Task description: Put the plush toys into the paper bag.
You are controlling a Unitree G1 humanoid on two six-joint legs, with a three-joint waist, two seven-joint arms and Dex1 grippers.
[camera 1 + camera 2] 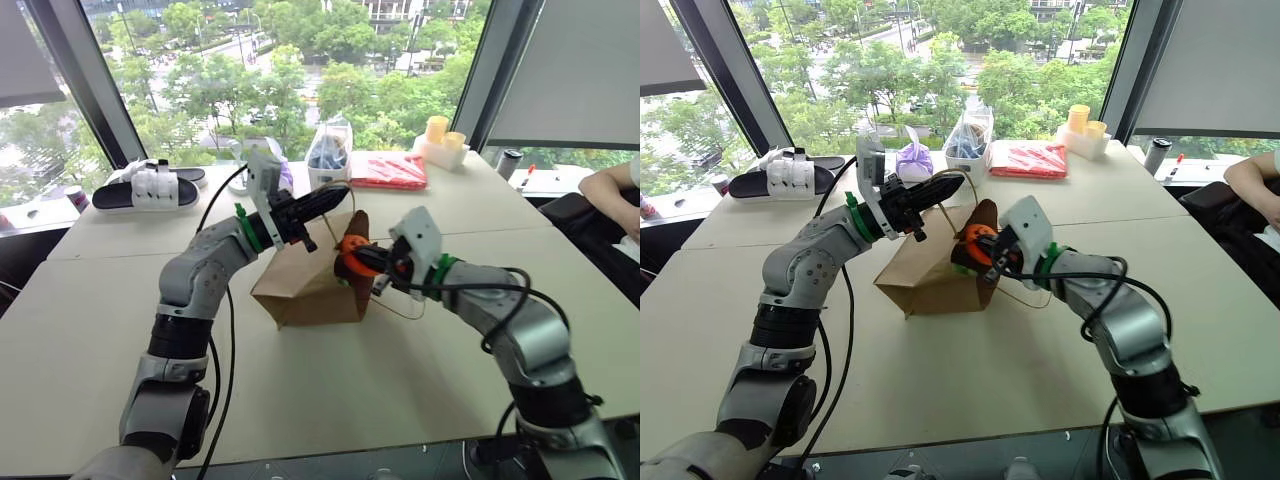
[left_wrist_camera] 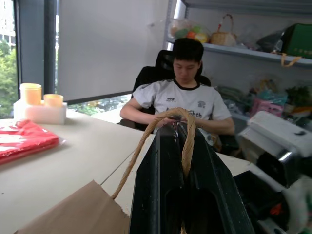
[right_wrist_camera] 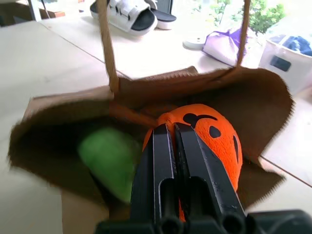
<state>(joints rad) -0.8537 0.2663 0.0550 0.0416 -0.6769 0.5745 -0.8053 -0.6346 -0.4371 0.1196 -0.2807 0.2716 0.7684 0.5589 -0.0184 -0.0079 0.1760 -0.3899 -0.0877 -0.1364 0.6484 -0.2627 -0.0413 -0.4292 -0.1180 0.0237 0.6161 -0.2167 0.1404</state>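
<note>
The brown paper bag lies on its side mid-table, mouth toward my right arm. My left gripper is shut on the bag's cord handle and holds it up above the bag, which keeps the mouth lifted. At the mouth, my right gripper is shut on the round orange plush toy, which sits partly inside the opening. The green plush toy rests just inside the bag's mouth, beside the orange one.
Along the far table edge stand white sandals, a purple pouch, a clear bag with blue contents, a red packet and yellow cups in a white tray. A person sits at the right side.
</note>
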